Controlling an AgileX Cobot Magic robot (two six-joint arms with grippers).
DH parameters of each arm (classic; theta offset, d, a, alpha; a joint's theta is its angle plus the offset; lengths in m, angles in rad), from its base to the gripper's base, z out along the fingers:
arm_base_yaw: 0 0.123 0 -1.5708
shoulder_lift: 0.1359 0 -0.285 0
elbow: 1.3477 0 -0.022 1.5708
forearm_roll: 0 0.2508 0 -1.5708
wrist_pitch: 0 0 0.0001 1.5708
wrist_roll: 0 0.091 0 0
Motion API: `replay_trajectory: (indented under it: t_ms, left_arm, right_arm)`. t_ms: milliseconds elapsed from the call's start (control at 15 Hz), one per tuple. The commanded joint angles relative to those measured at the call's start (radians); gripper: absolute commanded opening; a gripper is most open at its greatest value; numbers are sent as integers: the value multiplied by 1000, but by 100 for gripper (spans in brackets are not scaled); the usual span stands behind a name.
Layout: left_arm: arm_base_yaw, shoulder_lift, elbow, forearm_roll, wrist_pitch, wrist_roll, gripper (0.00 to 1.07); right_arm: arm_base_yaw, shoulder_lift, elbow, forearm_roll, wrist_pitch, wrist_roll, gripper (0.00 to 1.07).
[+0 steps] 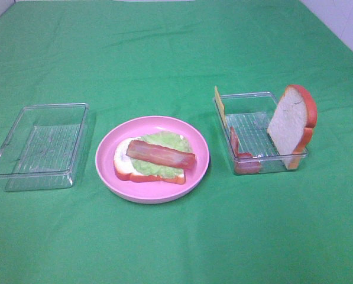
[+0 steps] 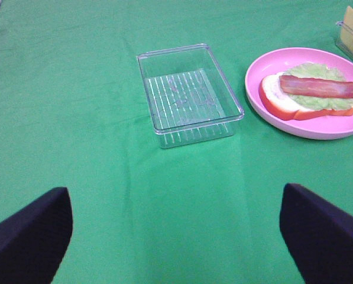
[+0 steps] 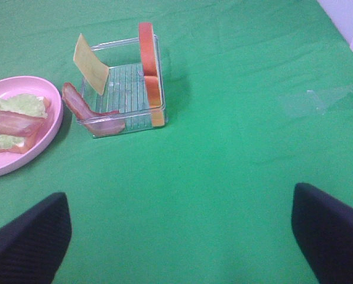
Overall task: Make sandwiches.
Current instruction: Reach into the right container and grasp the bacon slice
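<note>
- Cloth (image 1: 176, 53), plain green, covers the whole table; everything rests on it.
- Left tray (image 1: 39, 176), clear ribbed plastic, lies to the left of the plate and apart from it.
- Right tray (image 1: 247, 94), of the same clear plastic, lies just right of the plate.
  It holds a spare bread slice (image 1: 291, 121) on edge against its right end, a spare bacon strip (image 3: 87, 112) slumped at its near left corner, and a yellow cheese slice (image 3: 90, 72) leaning on its left wall.
- Pink plate (image 1: 103, 160), between the trays, carries the part-built sandwich (image 1: 155, 158).
  A flat bread slice (image 1: 122, 161) lies at the bottom, a lettuce leaf (image 1: 164, 140) on it, and a bacon strip (image 1: 161, 155) across the top.
- Left gripper (image 2: 175, 192) hangs over bare cloth short of the left tray, jaws spread wide, gripping nothing.
- Right gripper (image 3: 179, 194) hangs over bare cloth short of the right tray, jaws likewise wide apart, with nothing between them.
</note>
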Motion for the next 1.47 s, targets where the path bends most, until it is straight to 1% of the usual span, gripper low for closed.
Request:
replay_trajectory:
  t_ms: [67,267,400,533,667,800,933,1000,1067,1133,1267,1467]
  left_arm:
    - [25,-22,1,1,-4,-1,88]
    - [151,-23,1,-5,-4,-4,88]
    - [194,-24,1,-6,-4,-4,88]
    - [217,-24,1,-5,-4,-4,88]
    - [217,-24,1,-5,-4,-3,88]
    - [217,-24,1,-5,-4,-3,88]
    - [217,-24,1,-5,-4,-3,88]
    - [217,-24,1,-5,-4,-3,88]
    - [217,-24,1,-5,-4,-3,88]
    - [217,-24,1,-5,-4,-3,88]
    - [217,-24,1,-5,-4,-3,88]
    - [217,-24,1,-5,-4,-3,88]
  right_arm:
    - [-2,-6,1,2,-12,-16,97]
    - [-2,-6,1,2,-11,-16,97]
    - [-2,-6,1,2,-11,-16,97]
    - [-2,-5,1,2,-11,-16,97]
    - [-2,0,1,2,-11,-22,97]
    - [-2,71,-16,15,-7,-43,97]
    - [-2,243,-85,30,28,-48,97]
    - [-2,491,-196,42,117,-40,97]
    - [-2,620,-264,54,150,-42,97]
    - [-2,670,-298,54,156,-42,97]
    - [-2,894,-422,53,148,-42,97]
    - [-2,1168,-595,52,174,-42,97]
